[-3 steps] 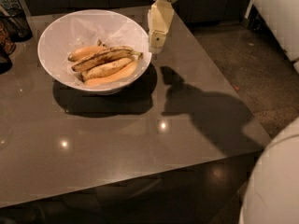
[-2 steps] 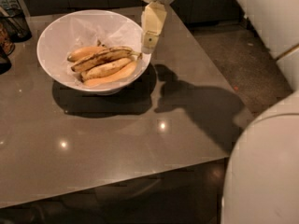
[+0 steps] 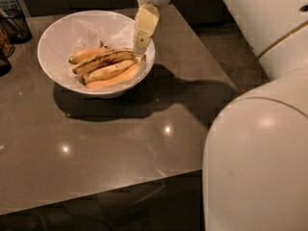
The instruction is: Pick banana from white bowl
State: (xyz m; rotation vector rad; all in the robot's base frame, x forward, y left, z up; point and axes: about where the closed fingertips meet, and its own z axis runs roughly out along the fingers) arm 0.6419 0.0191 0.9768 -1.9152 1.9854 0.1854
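Observation:
The white bowl (image 3: 62,32) stands on the table at the upper left. Several bananas lie in it. The long overripe banana (image 3: 103,60), yellow with dark brown-black streaks, lies across the pile between a smoother orange one behind and two paler ones in front. My gripper (image 3: 140,44) hangs from above over the bowl's right rim, its cream tip just right of the mottled banana's right end. It holds nothing that I can see.
The bowl sits on a dark grey glossy table (image 3: 120,129). Dark wire baskets (image 3: 14,23) stand at the far left edge. My white arm and body (image 3: 260,143) fill the right side. A dark cabinet runs along the back.
The gripper has moved left, from beside the bowl's right rim to over the rim, closer to the bananas. The bananas have not moved.

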